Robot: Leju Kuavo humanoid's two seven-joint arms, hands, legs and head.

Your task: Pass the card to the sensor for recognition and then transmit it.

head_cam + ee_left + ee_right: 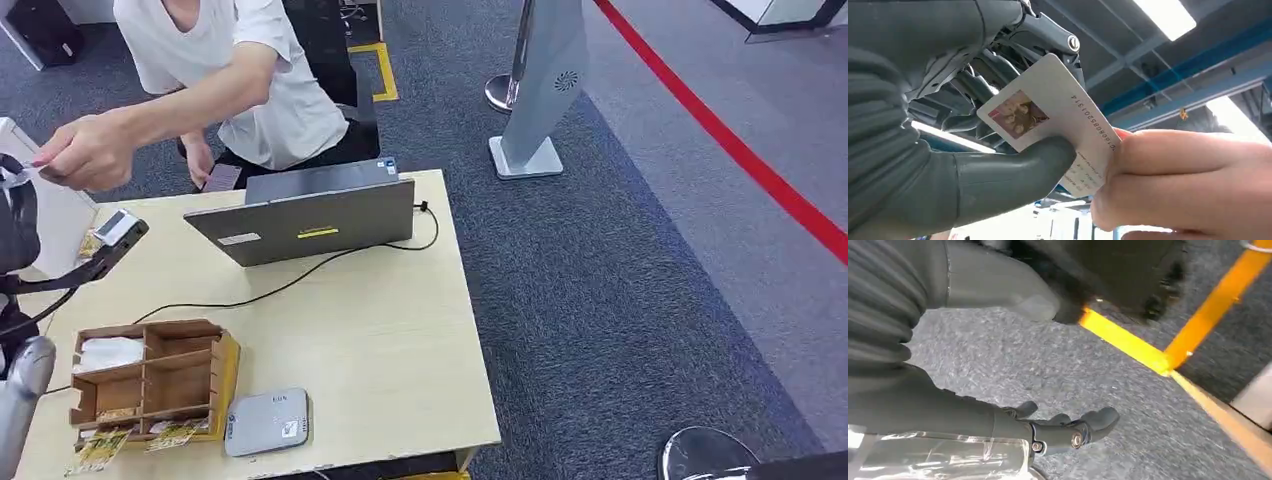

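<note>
The left hand (1013, 125) pinches the card (1048, 120) between thumb and fingers. A person's hand (1193, 185) grips the card's far edge, just beyond the thumb. The right hand (1058, 432) hangs over grey carpet (1048, 365), fingers loosely curled and apart, holding nothing.

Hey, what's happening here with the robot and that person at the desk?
A handover is under way. The left robot hand grips a white photo card between thumb and fingers, while a person's hand pinches its other end. Neither has let go. The right robot hand hangs over the grey carpet, holding nothing. A laptop sits on the table.
</note>
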